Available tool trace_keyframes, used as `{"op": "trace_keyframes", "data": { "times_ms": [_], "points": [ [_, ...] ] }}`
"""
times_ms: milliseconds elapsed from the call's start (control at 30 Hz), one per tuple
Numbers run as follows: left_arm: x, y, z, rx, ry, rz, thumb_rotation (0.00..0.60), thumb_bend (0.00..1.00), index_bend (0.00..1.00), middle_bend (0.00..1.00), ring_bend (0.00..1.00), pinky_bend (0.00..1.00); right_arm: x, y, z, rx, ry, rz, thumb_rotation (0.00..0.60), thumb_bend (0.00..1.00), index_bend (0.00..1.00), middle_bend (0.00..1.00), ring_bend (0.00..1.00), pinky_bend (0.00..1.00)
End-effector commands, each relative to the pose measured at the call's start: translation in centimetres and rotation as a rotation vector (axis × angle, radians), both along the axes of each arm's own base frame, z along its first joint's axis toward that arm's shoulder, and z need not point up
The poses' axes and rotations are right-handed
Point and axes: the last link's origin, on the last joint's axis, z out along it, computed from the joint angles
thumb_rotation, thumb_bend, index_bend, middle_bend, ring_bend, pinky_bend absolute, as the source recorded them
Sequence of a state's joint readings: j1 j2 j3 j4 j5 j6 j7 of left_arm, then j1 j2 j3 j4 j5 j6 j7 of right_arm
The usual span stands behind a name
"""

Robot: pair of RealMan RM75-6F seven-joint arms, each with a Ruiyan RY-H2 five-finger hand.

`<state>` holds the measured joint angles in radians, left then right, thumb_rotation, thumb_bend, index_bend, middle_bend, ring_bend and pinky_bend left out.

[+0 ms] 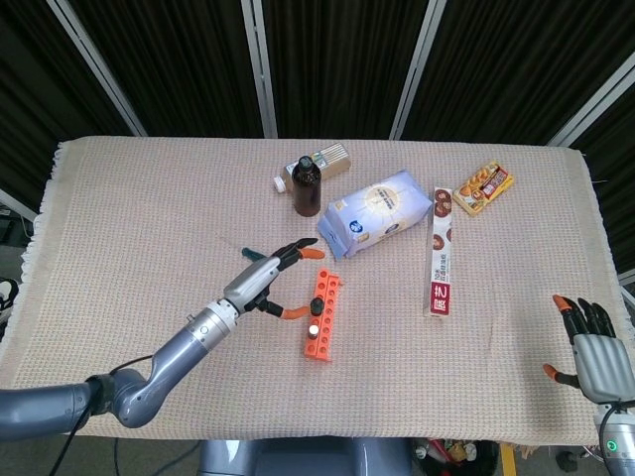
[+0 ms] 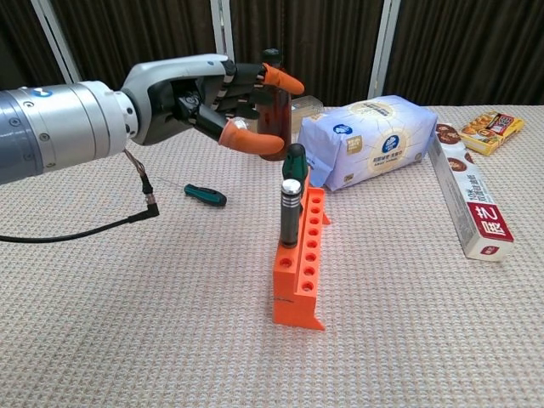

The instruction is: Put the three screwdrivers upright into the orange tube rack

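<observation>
Beige woven surface (image 1: 139, 228); two of three drivers racked.

Left hand (image 2: 217, 102) hangs released above the orange rack (image 2: 299, 263), fingers spread, holding nothing. Right hand (image 1: 593, 352) rests unclenched and empty at the near right edge. Two drivers (image 2: 291, 200) stand upright in holes of the rack, apart from the fingers. The loose driver (image 2: 205, 195) lies flat on the surface, left of the rack. Judged next step: approach that handle from above, grip it mid-length, tilt the shaft vertical, and lower it into a free hole without knocking the seated pair.
</observation>
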<state>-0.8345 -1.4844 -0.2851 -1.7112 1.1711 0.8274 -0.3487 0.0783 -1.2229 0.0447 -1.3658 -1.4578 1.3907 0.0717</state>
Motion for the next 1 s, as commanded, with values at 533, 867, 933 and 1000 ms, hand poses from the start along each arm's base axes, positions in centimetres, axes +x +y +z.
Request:
{"op": "trace_keyframes", "data": {
  "times_ms": [533, 867, 933, 1000],
  "points": [
    [-5.3, 5.5, 4.2, 0.494, 0.738, -0.277, 0.600, 0.26, 0.45, 0.00, 0.00, 0.00, 0.4, -0.1, 0.3, -0.011, -0.003, 0.019, 0.600, 0.00, 0.04, 0.09, 0.00, 0.06],
    [-7.2, 7.3, 1.1, 0.561, 1.054, -0.436, 0.600, 0.21, 0.43, 0.00, 0.00, 0.00, 0.6, -0.1, 0.2, -0.010, -0.005, 0.027, 0.600, 0.00, 0.04, 0.09, 0.00, 0.06],
    [-7.4, 7.4, 0.3, 0.565, 1.106, -0.481, 0.600, 0.21, 0.41, 0.00, 0.00, 0.00, 0.6, -0.1, 0.2, -0.010, -0.005, 0.026, 0.600, 0.00, 0.04, 0.09, 0.00, 0.06],
    [-7.7, 7.4, -0.9, 0.562, 1.153, -0.524, 0.600, 0.21, 0.39, 0.00, 0.00, 0.00, 0.6, -0.1, 0.2, -0.008, -0.006, 0.025, 0.600, 0.00, 0.04, 0.09, 0.00, 0.06]
  ]
}}
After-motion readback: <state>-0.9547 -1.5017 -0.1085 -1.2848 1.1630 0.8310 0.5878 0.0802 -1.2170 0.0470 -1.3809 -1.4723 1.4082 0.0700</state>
